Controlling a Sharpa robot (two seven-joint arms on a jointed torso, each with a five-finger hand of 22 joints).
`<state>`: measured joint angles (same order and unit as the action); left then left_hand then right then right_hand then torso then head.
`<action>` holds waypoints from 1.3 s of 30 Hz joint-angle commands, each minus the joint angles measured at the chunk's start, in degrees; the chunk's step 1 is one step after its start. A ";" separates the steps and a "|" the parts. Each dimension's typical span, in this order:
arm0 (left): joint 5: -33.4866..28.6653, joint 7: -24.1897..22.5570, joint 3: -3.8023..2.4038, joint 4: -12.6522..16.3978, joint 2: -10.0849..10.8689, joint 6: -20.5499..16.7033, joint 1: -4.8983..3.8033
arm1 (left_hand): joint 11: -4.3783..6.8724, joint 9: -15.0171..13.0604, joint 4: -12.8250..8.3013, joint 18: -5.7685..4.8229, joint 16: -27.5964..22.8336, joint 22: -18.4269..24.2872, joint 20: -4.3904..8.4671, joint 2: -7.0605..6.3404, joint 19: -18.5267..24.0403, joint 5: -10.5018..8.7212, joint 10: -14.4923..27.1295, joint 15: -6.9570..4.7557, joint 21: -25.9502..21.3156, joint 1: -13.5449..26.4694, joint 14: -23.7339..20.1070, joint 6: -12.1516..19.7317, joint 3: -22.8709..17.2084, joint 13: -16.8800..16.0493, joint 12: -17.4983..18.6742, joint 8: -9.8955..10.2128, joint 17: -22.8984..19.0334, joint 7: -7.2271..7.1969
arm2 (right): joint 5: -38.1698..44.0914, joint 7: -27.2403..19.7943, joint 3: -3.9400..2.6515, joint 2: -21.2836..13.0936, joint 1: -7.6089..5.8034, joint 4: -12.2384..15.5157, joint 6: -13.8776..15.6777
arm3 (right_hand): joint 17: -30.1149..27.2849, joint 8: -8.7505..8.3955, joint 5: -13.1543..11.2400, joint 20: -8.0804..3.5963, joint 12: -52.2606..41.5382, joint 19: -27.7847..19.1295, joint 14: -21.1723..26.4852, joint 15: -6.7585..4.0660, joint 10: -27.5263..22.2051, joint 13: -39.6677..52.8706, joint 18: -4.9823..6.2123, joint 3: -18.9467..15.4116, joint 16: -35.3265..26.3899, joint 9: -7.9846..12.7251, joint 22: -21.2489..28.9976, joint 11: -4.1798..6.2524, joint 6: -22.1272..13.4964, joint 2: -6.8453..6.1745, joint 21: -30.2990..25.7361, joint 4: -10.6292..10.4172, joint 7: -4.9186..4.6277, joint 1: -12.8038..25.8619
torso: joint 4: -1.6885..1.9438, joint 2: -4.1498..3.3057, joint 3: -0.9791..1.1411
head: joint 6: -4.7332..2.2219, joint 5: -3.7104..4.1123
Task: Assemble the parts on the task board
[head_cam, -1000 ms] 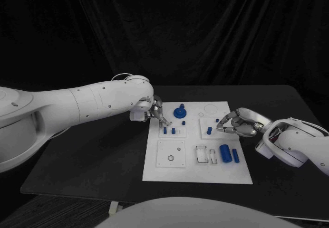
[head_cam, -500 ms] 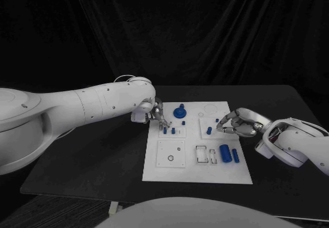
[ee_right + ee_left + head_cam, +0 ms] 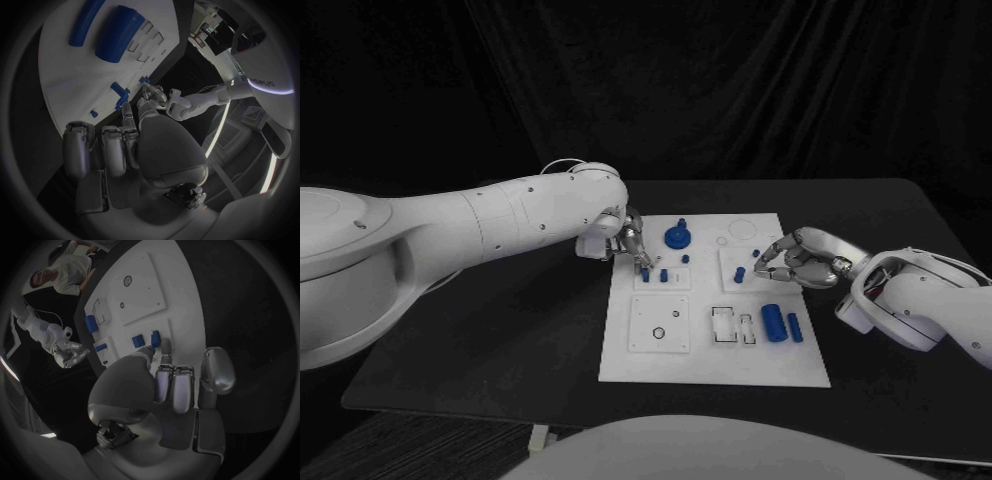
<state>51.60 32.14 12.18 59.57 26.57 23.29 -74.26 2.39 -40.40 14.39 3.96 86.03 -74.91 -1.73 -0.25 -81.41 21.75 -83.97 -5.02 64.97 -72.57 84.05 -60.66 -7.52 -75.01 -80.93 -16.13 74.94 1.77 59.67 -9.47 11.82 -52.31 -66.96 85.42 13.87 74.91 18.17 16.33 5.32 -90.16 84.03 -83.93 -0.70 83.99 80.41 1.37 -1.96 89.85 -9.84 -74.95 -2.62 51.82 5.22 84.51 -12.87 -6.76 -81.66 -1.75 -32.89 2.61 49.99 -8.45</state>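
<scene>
Blue peg (image 3: 645, 273) – half hidden behind left robot hand (image 3: 626, 240).

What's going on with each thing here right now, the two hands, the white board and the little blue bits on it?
Left hand: over the board's far left part, fingertips down at a small blue peg.
Right hand: fingers curled, at the board's right edge; whether it holds anything is unclear.
White board: flat on the black table.
Big blue cylinder: lying flat on the board.
Blue knob: standing upright on the board.

I see my left hand (image 3: 626, 242) at 10 o'clock, fingers extended downward, fingertips pinched together. My right hand (image 3: 795, 258) sits at 3 o'clock, fingers curled inward, holding nothing that I can make out.
</scene>
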 commanded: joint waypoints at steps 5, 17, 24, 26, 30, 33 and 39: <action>-0.18 -0.92 -0.04 -0.28 -0.31 1.75 0.18 | -0.03 -0.40 -1.18 0.69 -0.10 -8.98 0.09 -0.70 0.27 4.09 -0.77 0.13 -0.07 -1.76 4.17 0.30 -1.55 -7.84 0.05 -0.69 12.13 -0.14 | -0.03 0.73 -0.03 0.19 0.20 -0.12 -0.61 | 15.09 0.01 0.26 -0.20 0.16 2.19 -6.07 -0.49 6.01 9.59 0.31 0.04 0.15 -0.08 -12.85 0.25 0.08 -0.01 -0.38 0.44 0.17 -0.51 | -0.03 0.02 0.01 | 0.01 -0.06; -0.18 -1.17 -0.04 -0.33 -0.45 2.27 0.20 | 0.07 -0.79 -1.10 0.64 0.01 -9.03 0.23 -1.68 0.11 0.16 -0.91 0.00 0.26 -1.10 4.22 0.09 -4.32 -7.88 -0.08 -1.11 12.16 -0.24 | -0.03 0.99 -0.03 0.32 0.31 -0.36 -0.78 | 15.09 -0.03 0.33 -0.19 0.16 2.00 -6.07 -0.48 6.01 9.59 0.39 0.14 0.15 -0.06 -12.74 0.24 0.01 0.13 -0.67 0.54 0.16 -0.67 | 0.01 0.00 0.02 | 0.01 -0.12; -1.03 0.03 -0.04 -0.42 -0.60 3.30 0.21 | 0.12 -0.76 -0.55 0.59 0.04 -9.09 0.27 -1.95 -0.06 -0.87 -1.08 -0.06 0.56 -0.11 4.25 -0.26 -4.78 -7.98 -0.25 -1.17 12.16 -0.27 | -0.03 1.17 -0.03 0.39 0.37 -0.42 -1.04 | 15.09 -0.04 0.39 -0.18 0.16 1.92 -6.07 -0.47 6.01 9.59 0.42 0.24 0.15 -0.06 -12.70 0.23 -0.01 0.24 -0.79 0.64 0.15 -0.82 | 0.01 0.02 0.00 | 0.01 -0.11; -2.04 0.60 -0.04 -0.49 -0.65 3.54 0.21 | 0.13 -0.62 -0.12 0.58 0.01 -9.09 0.29 -2.07 -0.13 -1.72 -1.11 -0.08 0.63 0.52 4.26 -0.36 -4.91 -7.95 -0.24 -1.00 12.13 -0.26 | -0.03 1.21 -0.03 0.40 0.38 -0.44 -1.12 | 15.09 -0.04 0.43 -0.18 0.16 1.91 -6.07 -0.46 6.01 9.59 0.42 0.29 0.15 -0.06 -12.70 0.23 0.00 0.29 -0.80 0.68 0.16 -0.89 | 0.00 0.02 0.00 | 0.01 -0.15; -3.19 1.45 -0.04 -0.56 -0.70 3.87 0.21 | 0.06 -0.41 0.73 0.57 0.00 -9.10 0.30 -2.34 -0.20 -2.22 -1.16 -0.06 0.67 1.89 4.28 -0.54 -4.89 -7.94 -0.25 -0.74 12.10 -0.19 | -0.03 1.29 -0.03 0.41 0.41 -0.47 -1.27 | 15.09 -0.04 0.55 -0.17 0.16 1.85 -6.07 -0.46 6.01 9.59 0.45 0.38 0.15 -0.07 -12.66 0.23 -0.01 0.37 -0.90 0.81 0.16 -1.06 | -0.03 0.03 0.00 | 0.01 -0.20; -3.58 1.81 -0.04 -0.61 -0.71 3.96 0.21 | -0.01 -0.25 1.37 0.56 0.02 -9.10 0.26 -2.50 -0.23 -2.81 -1.14 -0.02 0.67 2.85 4.30 -0.58 -4.78 -7.89 -0.20 -0.51 12.11 -0.10 | -0.03 1.35 -0.03 0.43 0.43 -0.49 -1.40 | 15.09 -0.06 0.88 -0.17 0.16 1.84 -6.07 -0.46 6.01 9.59 0.44 0.51 0.15 -0.07 -12.66 0.22 -0.04 0.45 -0.89 1.02 0.15 -1.32 | -0.04 0.02 0.00 | 0.01 -0.23; -3.84 2.23 -0.04 -0.66 -0.71 3.69 0.21 | -0.29 0.06 2.15 0.54 0.00 -9.10 0.11 -2.15 -0.26 -6.46 -1.11 0.21 0.63 5.49 4.30 -0.27 -4.32 -7.81 -0.13 0.15 12.08 0.25 | -0.03 1.44 -0.03 0.47 0.46 -0.54 -1.64 | 15.09 -0.06 1.50 -0.16 0.16 1.78 -6.07 -0.44 6.01 9.59 0.47 0.66 0.15 -0.07 -12.63 0.21 -0.05 0.55 -0.98 1.27 0.13 -1.58 | -0.01 0.02 0.00 | 0.01 -0.27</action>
<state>49.17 33.64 12.12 58.86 26.01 25.92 -74.24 2.38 -40.38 16.37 3.95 86.04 -74.90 -1.73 -2.44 -81.41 15.60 -83.97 -5.02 65.35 -67.45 84.05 -60.81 -11.87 -74.94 -80.93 -16.19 74.92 1.62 59.66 -8.99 11.82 -51.86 -66.65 84.87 12.96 74.91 18.17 17.52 5.32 -90.05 84.03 -84.10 -0.76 83.87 84.97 1.37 -1.33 89.85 -9.83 -74.92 -2.75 51.82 5.73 83.85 -11.92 -6.75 -82.67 -1.76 -32.86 2.61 49.99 -8.70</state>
